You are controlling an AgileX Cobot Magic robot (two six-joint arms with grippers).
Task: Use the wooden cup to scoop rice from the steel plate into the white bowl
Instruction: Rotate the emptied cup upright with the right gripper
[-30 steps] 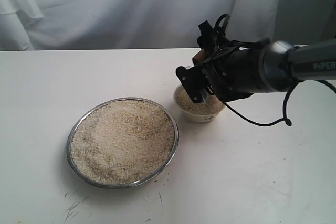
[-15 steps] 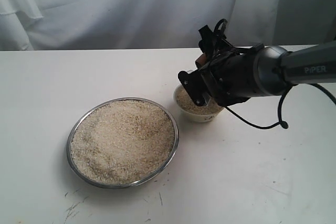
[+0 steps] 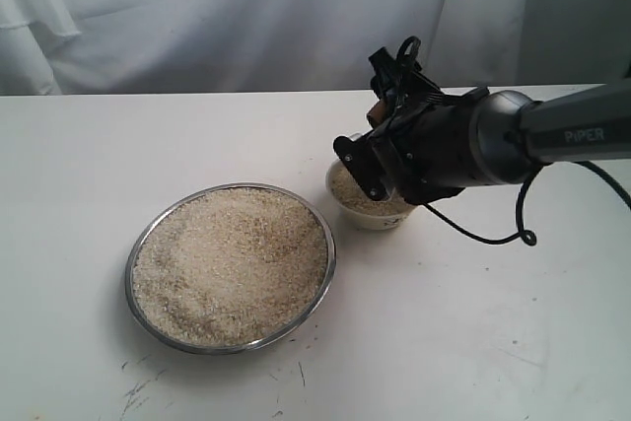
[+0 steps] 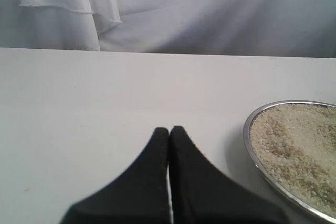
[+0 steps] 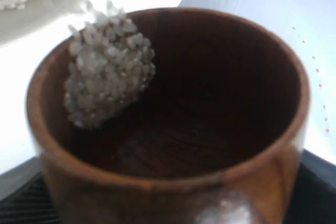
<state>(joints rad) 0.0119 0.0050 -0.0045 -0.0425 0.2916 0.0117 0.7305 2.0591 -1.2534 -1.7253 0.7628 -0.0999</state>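
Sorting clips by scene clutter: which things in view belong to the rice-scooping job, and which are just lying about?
In the job: rice, steel plate, white bowl, wooden cup, right gripper holding it.
Just there: left gripper, shut, empty; white table; cloth backdrop.

You have: wooden cup (image 5: pixel 131 198) glossy, grain visible; steel plate (image 3: pixel 129 278) shiny metal; table (image 3: pixel 473 342) matt, scuffed near front edge; backdrop (image 3: pixel 246 17) cloth.
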